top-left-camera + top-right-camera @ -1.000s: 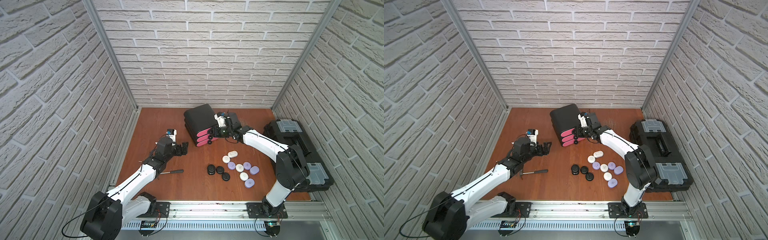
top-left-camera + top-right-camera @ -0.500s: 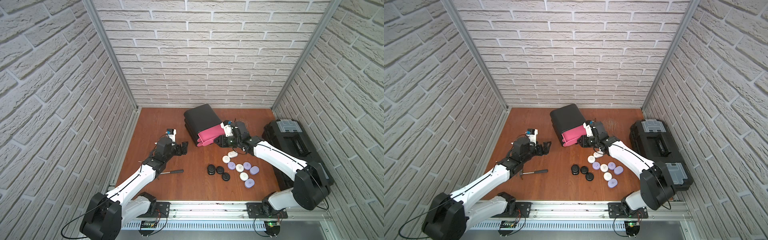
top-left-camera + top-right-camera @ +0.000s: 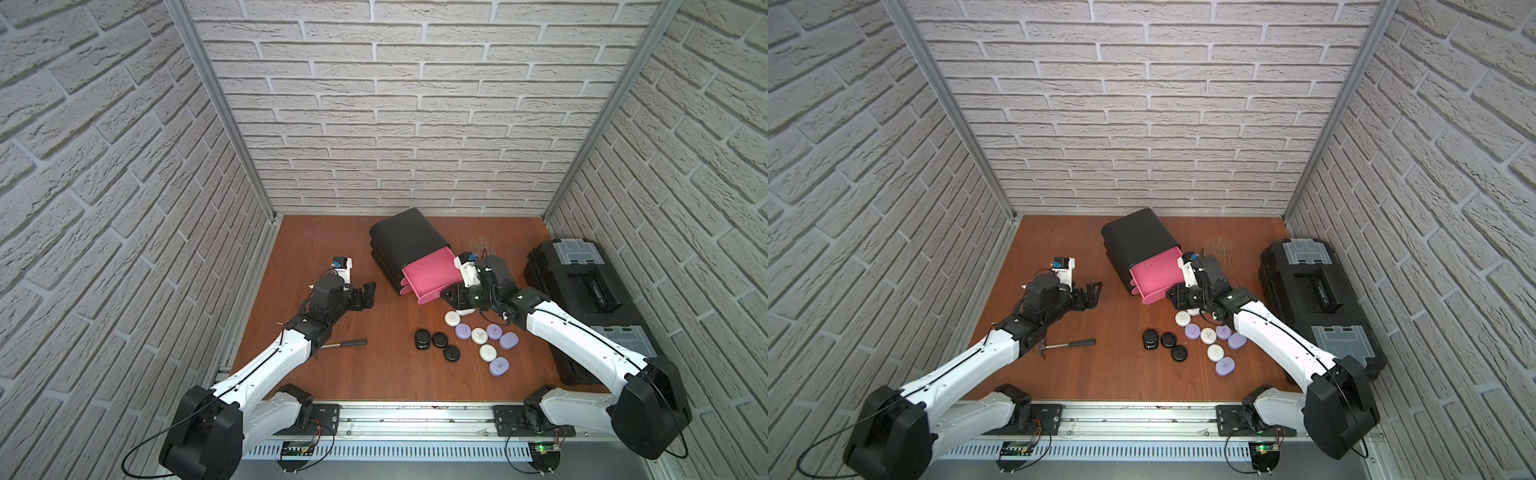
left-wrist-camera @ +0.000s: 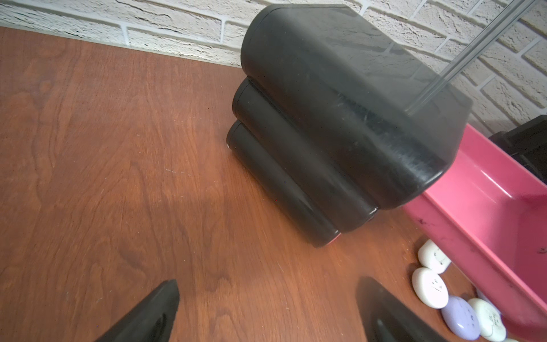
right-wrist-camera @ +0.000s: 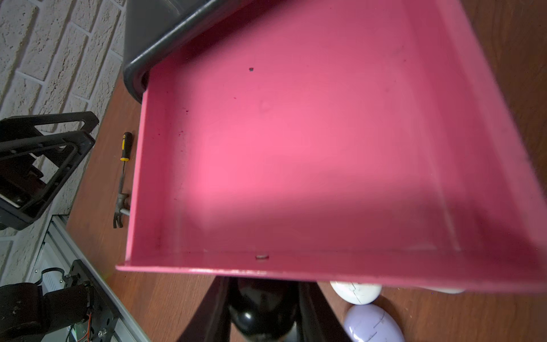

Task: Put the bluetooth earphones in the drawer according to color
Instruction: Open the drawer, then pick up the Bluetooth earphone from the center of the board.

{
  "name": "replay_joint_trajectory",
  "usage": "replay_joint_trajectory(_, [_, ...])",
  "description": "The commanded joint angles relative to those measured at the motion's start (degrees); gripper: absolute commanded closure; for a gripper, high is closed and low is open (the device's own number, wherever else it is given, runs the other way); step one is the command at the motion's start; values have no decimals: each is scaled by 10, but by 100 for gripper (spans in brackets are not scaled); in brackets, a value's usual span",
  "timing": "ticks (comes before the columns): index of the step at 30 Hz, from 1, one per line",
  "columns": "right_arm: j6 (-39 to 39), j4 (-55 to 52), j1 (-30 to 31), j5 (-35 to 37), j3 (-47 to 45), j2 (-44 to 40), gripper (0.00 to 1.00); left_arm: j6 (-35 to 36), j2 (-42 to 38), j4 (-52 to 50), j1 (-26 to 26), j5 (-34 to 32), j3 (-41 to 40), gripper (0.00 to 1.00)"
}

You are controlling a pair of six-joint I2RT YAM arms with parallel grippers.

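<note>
The right gripper (image 5: 262,308) is clamped on the round black knob (image 5: 262,318) of the top pink plastic drawer (image 3: 428,270). The drawer stands out of the rounded black plastic cabinet (image 3: 405,237), empty, with its long axis pointing toward the front-right corner of the brown wooden table (image 3: 332,374). The 11 pebble-shaped plastic earphone cases (image 3: 478,335) lie just beside the drawer front on its front-edge side, nearer the right arm. The left gripper (image 3: 368,293) hangs wide open, empty.

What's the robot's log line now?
top drawer: open, empty | right gripper: shut on knob | left gripper: open | earphones: on table
</note>
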Motion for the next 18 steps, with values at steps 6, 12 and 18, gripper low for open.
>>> replay_joint_trajectory(6, [-11, 5, 2, 20, 2, -24, 46, 4, -9, 35, -2, 8, -7, 2])
replay_joint_trajectory(12, [-11, -1, 9, 18, -33, -71, 34, -4, -22, 43, -5, 12, -15, 2])
replay_joint_trajectory(18, [-9, 8, 37, 34, -84, -107, 31, -6, -17, 45, -6, 12, -15, 2])
